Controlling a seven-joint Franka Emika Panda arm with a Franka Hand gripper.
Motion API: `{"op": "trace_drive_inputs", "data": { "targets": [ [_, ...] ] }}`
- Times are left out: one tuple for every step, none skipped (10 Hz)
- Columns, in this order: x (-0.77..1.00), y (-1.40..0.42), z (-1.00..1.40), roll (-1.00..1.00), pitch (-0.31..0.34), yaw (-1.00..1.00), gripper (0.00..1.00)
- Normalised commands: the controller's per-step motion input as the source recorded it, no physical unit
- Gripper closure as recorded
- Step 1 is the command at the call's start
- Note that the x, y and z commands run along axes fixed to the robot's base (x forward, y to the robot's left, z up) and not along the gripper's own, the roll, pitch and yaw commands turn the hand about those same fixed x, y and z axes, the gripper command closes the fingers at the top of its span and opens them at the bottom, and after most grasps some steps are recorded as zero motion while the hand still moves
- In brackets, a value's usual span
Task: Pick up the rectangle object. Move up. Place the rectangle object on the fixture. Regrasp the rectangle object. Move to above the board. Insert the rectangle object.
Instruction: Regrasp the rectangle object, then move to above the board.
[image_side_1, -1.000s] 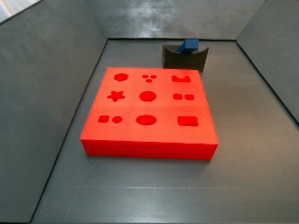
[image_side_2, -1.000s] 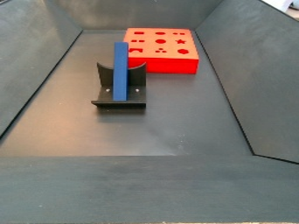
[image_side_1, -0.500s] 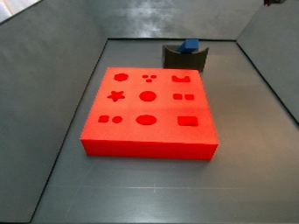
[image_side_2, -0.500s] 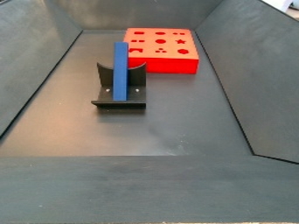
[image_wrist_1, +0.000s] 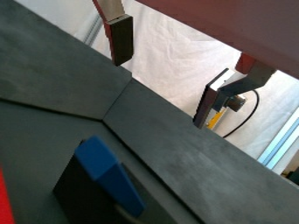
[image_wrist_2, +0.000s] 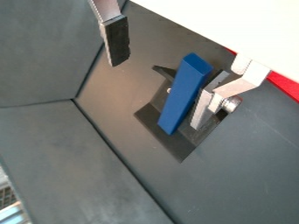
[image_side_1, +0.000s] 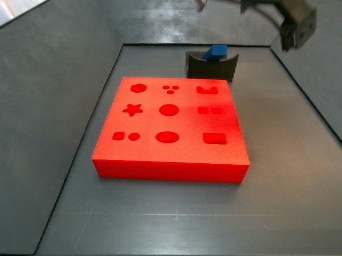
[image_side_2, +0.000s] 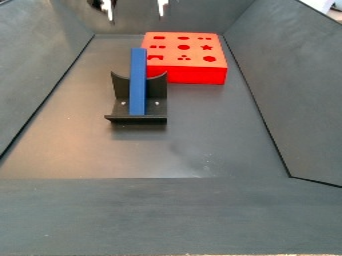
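One blue rectangle object (image_side_2: 136, 82) is standing upright in the single fixture (image_side_2: 138, 108), near the one red board (image_side_2: 185, 56), while the gripper (image_side_2: 132, 8) is hanging above, released and empty, fingers (image_wrist_2: 115, 40) spread.

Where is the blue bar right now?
The rectangle object leans upright in the fixture, apart from the board; the open gripper hangs above, empty.
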Motion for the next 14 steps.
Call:
{"op": "trace_drive_inputs", "data": {
  "targets": [
    [0.09, 0.03, -1.0, 0.09, -0.144, 0.1, 0.0],
    [0.09, 0.03, -1.0, 0.08, -0.15, 0.07, 0.0],
    [0.1, 0.02, -1.0, 0.08, -0.142, 0.01, 0.0],
    [0.11, 0.02, -1.0, 0.08, -0.132, -0.01, 0.0],
    [0.11, 0.02, -0.97, 0.08, -0.101, -0.05, 0.0],
    [0.1, 0.01, -0.8, 0.08, -0.075, -0.06, 0.0],
    [0.09, 0.0, -0.59, 0.07, -0.036, -0.07, 0.0],
    [0.08, 0.0, -0.49, 0.07, -0.018, -0.06, 0.0],
    [0.08, 0.0, -0.28, 0.07, 0.013, -0.05, 0.0],
    [0.0, 0.0, 0.0, 0.0, 0.0, 0.0, 1.0],
    [0.03, -0.16, 1.0, -0.24, 0.011, 0.2, 1.0],
    [0.03, -0.16, 1.0, -0.23, 0.012, 0.19, 1.0],
    [0.03, -0.15, 1.0, -0.18, 0.001, 0.15, 1.0],
    [0.03, -0.14, 1.0, -0.11, -0.03, 0.1, 1.0]
  ]
}}
